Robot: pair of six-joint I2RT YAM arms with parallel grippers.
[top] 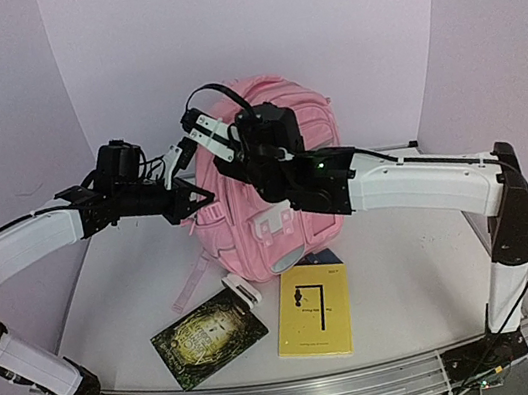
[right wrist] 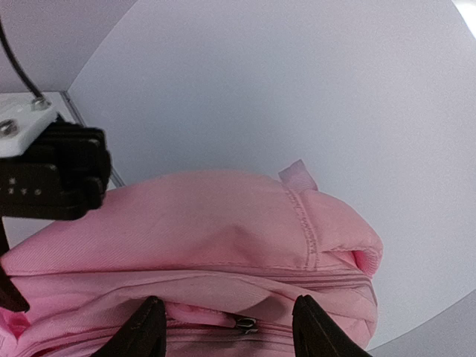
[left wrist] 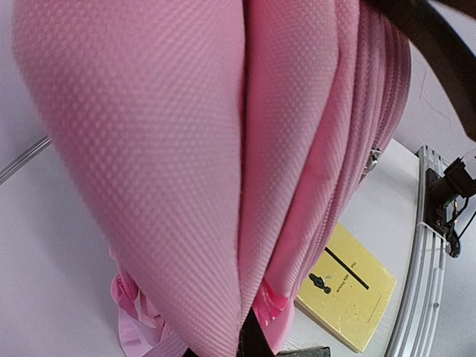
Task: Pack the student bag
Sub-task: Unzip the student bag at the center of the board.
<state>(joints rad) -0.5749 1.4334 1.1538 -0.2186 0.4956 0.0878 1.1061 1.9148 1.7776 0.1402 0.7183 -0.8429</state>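
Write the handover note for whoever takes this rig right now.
Left claw: against the student bag's upper side; shut, pinching its fabric.
Right claw: open, straddling the zip pull on the bag's top.
Bag stands upright mid-table.
Done: nothing visibly packed.
To do: yellow book and dark green book lie on the table before the bag; probably unzip, then load them.

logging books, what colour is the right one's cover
The book is yellow with black print; top external view.
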